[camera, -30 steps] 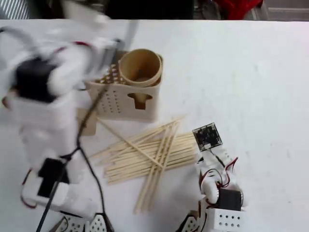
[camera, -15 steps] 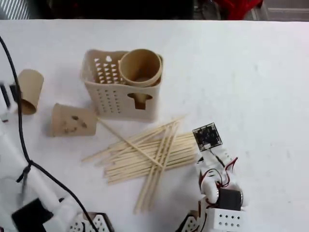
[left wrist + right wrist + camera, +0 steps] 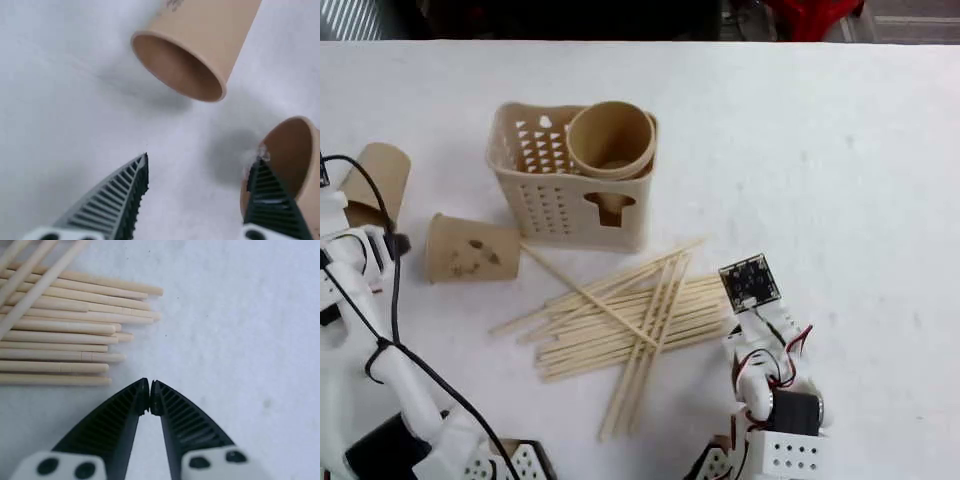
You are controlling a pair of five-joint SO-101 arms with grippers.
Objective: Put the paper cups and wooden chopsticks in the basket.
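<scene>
A risk is flagged straight away: the left gripper [image 3: 200,162] is spread wide, and one black fingertip [image 3: 265,185] is seen right at the rim of the cup just beside the basket's front corner. That cup lies on its side, so it could be nudged into a roll. If the thin paper wall is pinched too hard, it could be crushed instead. The second cup [image 3: 470,248] also lies on its side, at the left edge of the table, and could be knocked by a wide swing. A third cup [image 3: 612,138] is already stood in the basket. The chopsticks [image 3: 620,315] are left in a loose, crossed pile toward the front edge, where one careless grab could scatter them. As for pose, the left arm is folded low along the left edge with its wrist pointed down at the two cups. The right gripper [image 3: 150,385] is held closed on nothing, low over the table just beside the chopstick ends.
</scene>
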